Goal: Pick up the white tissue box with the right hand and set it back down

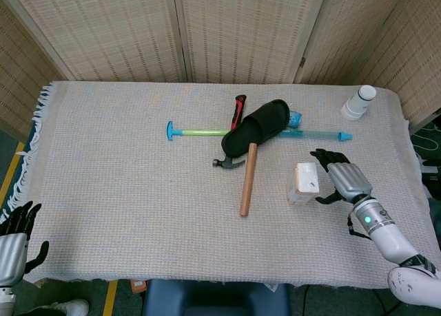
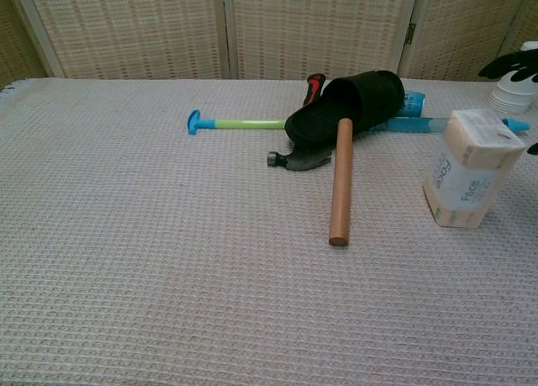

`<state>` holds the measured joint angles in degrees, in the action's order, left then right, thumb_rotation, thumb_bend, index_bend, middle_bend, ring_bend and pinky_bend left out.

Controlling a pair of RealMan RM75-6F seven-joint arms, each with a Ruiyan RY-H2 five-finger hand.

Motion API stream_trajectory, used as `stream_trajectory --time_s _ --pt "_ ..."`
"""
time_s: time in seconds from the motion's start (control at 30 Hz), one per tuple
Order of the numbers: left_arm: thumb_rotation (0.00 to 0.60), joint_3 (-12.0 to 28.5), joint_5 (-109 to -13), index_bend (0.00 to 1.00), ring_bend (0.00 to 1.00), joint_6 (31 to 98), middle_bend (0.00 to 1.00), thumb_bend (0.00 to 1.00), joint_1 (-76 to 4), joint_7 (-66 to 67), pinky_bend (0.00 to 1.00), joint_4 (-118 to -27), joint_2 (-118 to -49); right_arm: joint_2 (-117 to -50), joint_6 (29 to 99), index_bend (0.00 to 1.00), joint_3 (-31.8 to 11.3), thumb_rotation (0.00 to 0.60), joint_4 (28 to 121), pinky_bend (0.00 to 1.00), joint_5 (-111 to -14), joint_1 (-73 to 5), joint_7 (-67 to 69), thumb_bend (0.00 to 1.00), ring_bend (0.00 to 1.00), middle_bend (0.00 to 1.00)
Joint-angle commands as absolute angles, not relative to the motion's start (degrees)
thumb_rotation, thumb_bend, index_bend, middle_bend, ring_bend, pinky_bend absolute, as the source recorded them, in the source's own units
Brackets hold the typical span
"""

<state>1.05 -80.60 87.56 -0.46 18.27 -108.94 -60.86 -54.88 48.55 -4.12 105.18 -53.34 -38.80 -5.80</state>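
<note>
right robot hand (image 1: 342, 177) spread, seemingly empty, just beside upright white tissue box (image 1: 304, 183)

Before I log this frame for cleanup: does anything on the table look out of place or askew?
Yes: the black slipper lies sole down over the toy stick, with the hammer jammed against it. The tissue box stands upright.

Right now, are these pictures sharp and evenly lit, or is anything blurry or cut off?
Head view: sharp, even soft light, faint shadows under the hammer. Chest view: also clear, the tissue box print readable, but the right robot hand is cropped at the frame's edge.
</note>
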Motion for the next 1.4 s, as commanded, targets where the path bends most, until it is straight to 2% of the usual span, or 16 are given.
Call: stream_trajectory --time_s 0.03,0.3,0.47,0.9,1.23,1.4 --pt "0.6 1.11 -80.44 0.07 0.0 87.49 0.0 0.4 -0.49 18.37 0.17 -108.94 -60.91 -55.98 46.42 0.0 -4.4 0.6 104.23 0.0 -50.78 -40.67 -8.08 0.13 0.0 0.0" --pt "0.6 1.28 -80.05 0.07 0.0 87.34 0.0 0.4 -0.55 18.23 0.17 -108.7 -60.9 -57.44 46.48 0.0 -4.22 0.6 104.22 0.0 -45.57 -43.06 -13.1 0.13 0.0 0.0" --pt "0.6 1.11 -80.17 0.07 0.0 87.13 0.0 0.4 -0.62 18.58 0.17 -108.73 -60.96 -58.76 47.23 0.01 -4.18 0.6 103.5 0.0 -42.59 -44.16 -15.44 0.13 0.0 0.08" --pt "0.6 1.2 -80.02 0.07 0.0 87.22 0.0 0.4 -0.59 18.43 0.17 -108.79 -60.9 -60.68 47.58 0.08 -3.84 0.6 103.11 0.0 -38.7 -46.44 -19.11 0.13 0.0 0.14" --pt "0.6 1.09 -80.27 0.07 0.0 87.32 0.0 0.4 -0.52 18.4 0.17 -108.87 -60.79 -60.92 49.39 0.25 -3.41 0.6 103.35 0.0 -38.4 -46.1 -20.03 0.13 0.03 0.24" --pt "0.6 1.12 -80.18 0.07 0.0 87.35 0.0 0.4 -0.51 18.59 0.17 -108.87 -60.89 -61.18 49.71 0.28 -3.29 0.6 102.84 0.0 -38.39 -45.88 -20.2 0.13 0.06 0.27"
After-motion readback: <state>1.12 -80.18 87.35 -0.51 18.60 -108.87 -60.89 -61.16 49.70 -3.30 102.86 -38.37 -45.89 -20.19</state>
